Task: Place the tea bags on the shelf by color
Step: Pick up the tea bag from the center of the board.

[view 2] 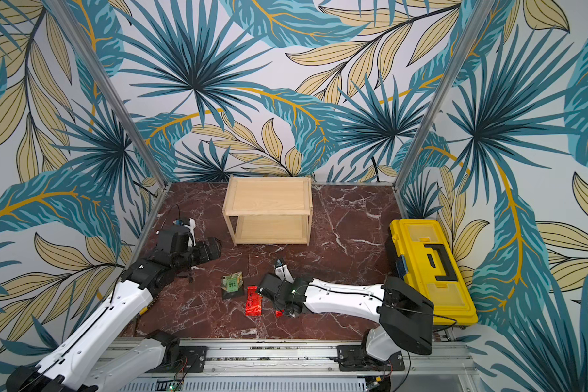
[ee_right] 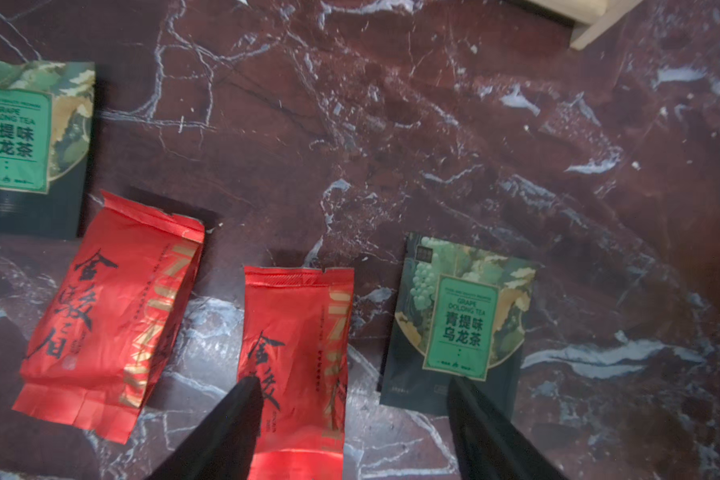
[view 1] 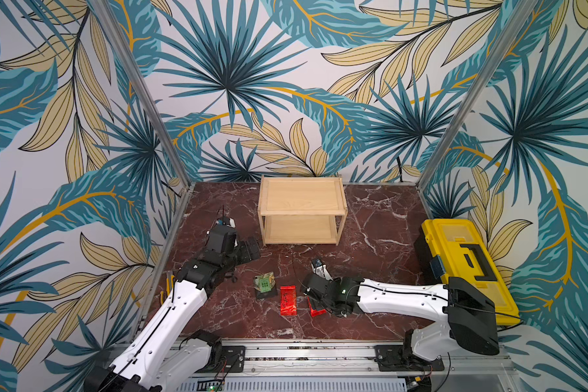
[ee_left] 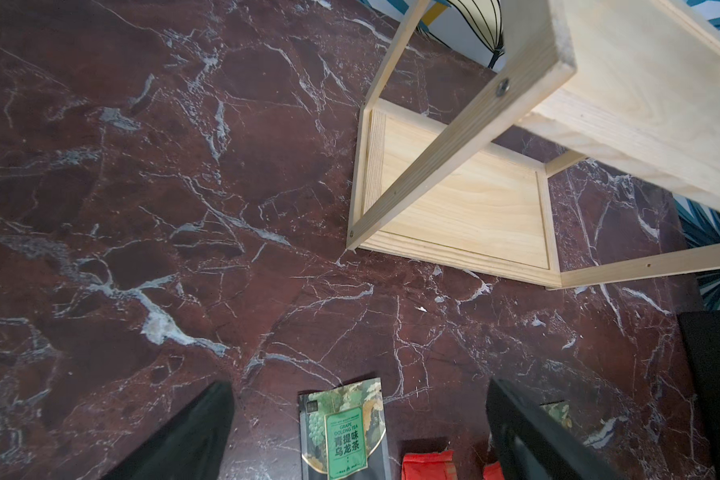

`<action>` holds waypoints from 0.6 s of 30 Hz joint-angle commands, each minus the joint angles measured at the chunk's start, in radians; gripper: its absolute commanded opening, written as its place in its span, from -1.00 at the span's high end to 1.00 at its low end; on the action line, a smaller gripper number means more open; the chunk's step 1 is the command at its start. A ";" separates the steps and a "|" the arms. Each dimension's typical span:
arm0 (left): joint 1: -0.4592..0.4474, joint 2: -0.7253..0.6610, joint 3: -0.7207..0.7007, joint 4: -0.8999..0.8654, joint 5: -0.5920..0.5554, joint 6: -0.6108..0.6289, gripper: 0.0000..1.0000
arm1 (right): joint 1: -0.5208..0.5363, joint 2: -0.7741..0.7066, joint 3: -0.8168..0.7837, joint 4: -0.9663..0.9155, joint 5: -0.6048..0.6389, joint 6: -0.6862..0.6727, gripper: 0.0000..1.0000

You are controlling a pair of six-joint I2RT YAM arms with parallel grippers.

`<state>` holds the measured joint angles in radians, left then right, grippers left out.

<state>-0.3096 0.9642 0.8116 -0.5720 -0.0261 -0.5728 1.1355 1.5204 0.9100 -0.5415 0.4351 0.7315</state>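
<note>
**Right gripper ready over a red bag**

On the left, the left gripper [view 1: 252, 248] is wide open and holds nothing. It waits near the left side of the shelf [view 1: 302, 214]. The shelf stands at the far middle of the table [view 1: 370, 237], and both its boards are bare. No bag is on it yet.

The bags all lie on the table, nearer than the shelf. From left to right there is a green bag [view 1: 263, 283], a red bag [view 1: 288, 300] and a second red bag [view 1: 315, 310]. The second green bag [ee_right: 458, 324] shows best in the right wrist view, just beside the second red bag.

The right gripper [ee_right: 354, 380] hangs over these two, open and empty. One finger [ee_right: 233, 419] is over the red one and the other is over the green one. To do this well, it should likely shift so both fingers go around one red bag only, then go down and close softly.

On the far right sits a yellow toolbox [view 1: 465, 264].

Count: four bags, two red and two green. One shelf with two boards. Two grippers. One toolbox.
</note>
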 commanded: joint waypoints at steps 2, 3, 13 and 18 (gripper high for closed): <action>-0.003 0.002 -0.006 0.002 0.018 0.017 -1.00 | 0.007 0.030 -0.044 0.044 -0.062 0.066 -0.51; -0.003 0.003 -0.006 0.002 0.018 0.020 -1.00 | 0.010 0.032 -0.049 0.056 -0.066 0.069 -0.51; -0.002 -0.007 0.001 -0.003 0.014 0.025 -1.00 | 0.013 0.096 -0.029 0.135 -0.095 0.066 -0.51; -0.003 -0.015 -0.008 0.004 0.014 0.021 -1.00 | 0.013 0.133 -0.027 0.149 -0.095 0.065 -0.50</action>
<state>-0.3107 0.9642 0.8116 -0.5724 -0.0143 -0.5655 1.1446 1.6226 0.8787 -0.4088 0.3485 0.7822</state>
